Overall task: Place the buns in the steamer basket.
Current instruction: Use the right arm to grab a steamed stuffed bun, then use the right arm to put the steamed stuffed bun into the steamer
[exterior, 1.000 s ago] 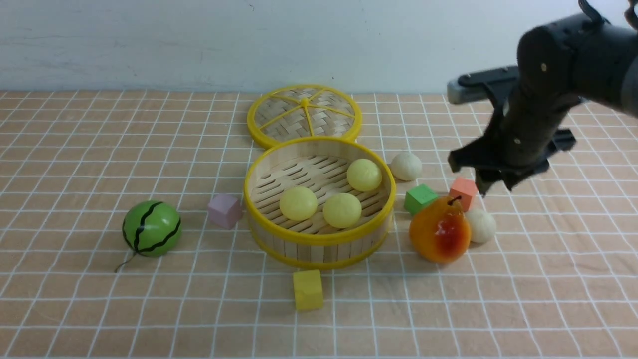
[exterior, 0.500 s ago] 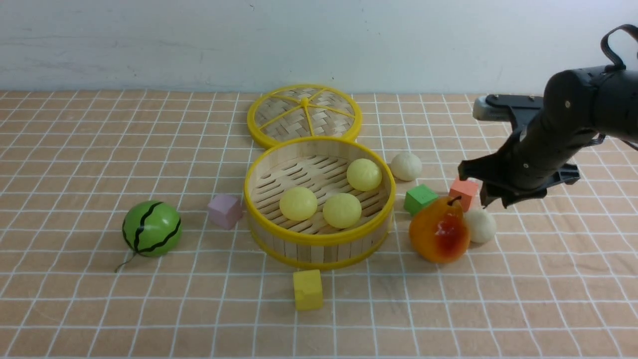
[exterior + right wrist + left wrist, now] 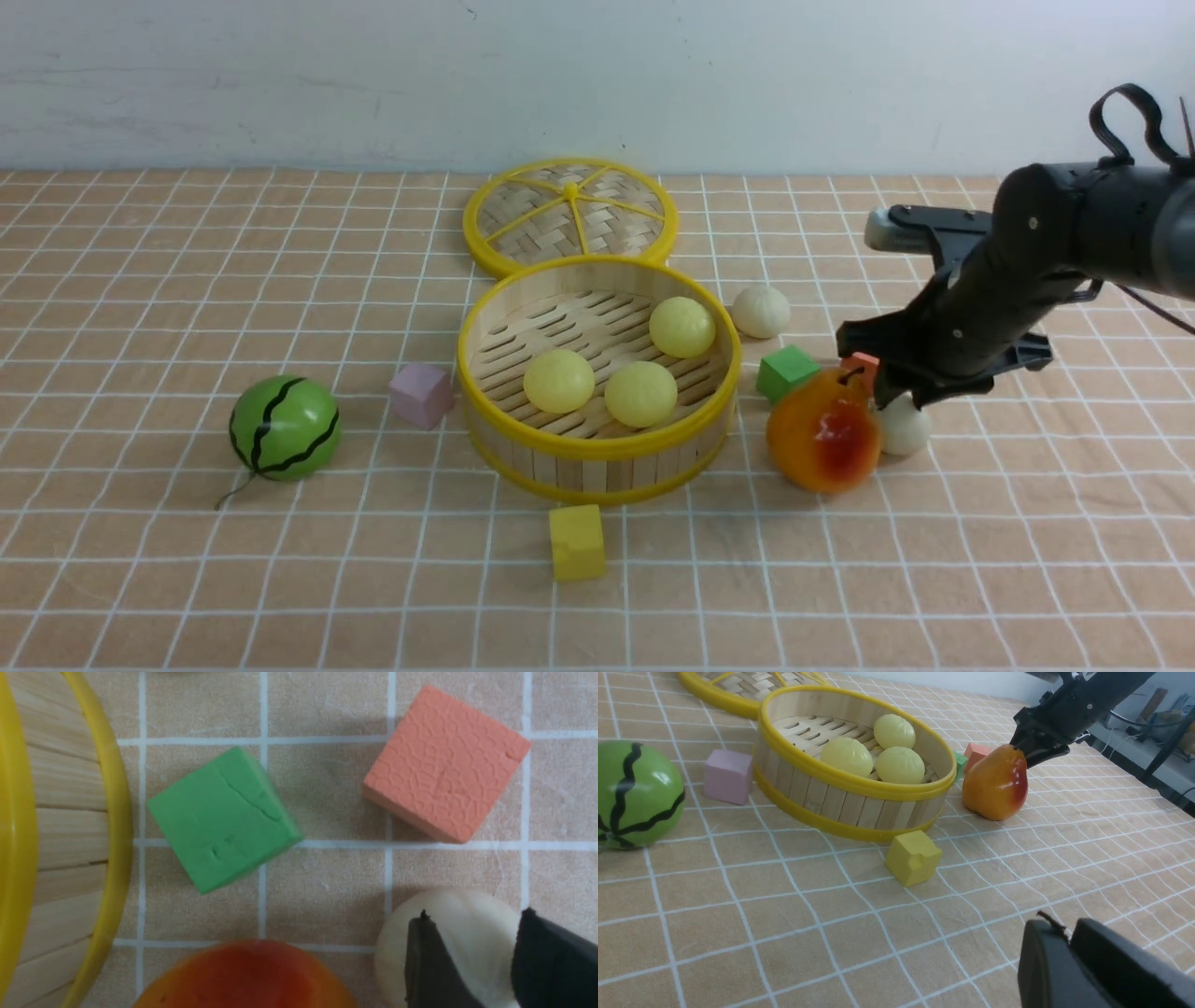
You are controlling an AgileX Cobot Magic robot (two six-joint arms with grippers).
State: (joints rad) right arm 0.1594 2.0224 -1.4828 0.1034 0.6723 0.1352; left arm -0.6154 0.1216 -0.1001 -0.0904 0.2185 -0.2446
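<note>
Just beneath the right gripper (image 3: 475, 917) lies an off-white bun (image 3: 486, 956).

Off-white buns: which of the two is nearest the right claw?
The off-white bun beside the pear, directly under the right claw, whose tips straddle it. The other bun lies apart, by the steamer basket's far side.

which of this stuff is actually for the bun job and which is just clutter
Job: steamer basket; three yellow buns inside; two off-white buns outside.
Lying about: lid, watermelon ball, pear, pink cube, yellow cube, green cube, orange cube.
</note>
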